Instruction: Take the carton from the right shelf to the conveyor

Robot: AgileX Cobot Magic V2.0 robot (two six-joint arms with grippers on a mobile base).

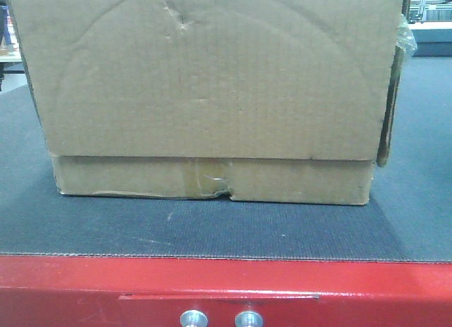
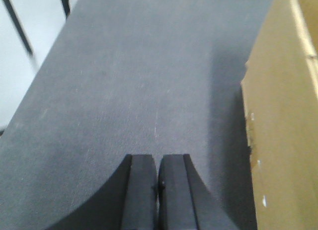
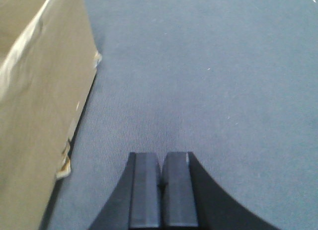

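Note:
The carton (image 1: 205, 94), a large worn brown cardboard box with a taped, torn lower band, rests on the conveyor (image 1: 212, 232), a dark grey belt edged by a red frame. In the left wrist view my left gripper (image 2: 157, 163) is shut and holds nothing; it hangs over the belt, with the carton's side (image 2: 285, 111) apart on its right. My right gripper (image 3: 161, 160) is likewise shut and empty above the belt (image 3: 208, 81), the carton (image 3: 39, 101) standing off to its left. The right shelf is out of view.
Two silver bolts (image 1: 220, 318) sit in the red frame at the front. A pale floor strip with dark posts (image 2: 20, 31) borders the belt on the left. Dim background equipment (image 1: 431, 16) shows behind the carton's right corner.

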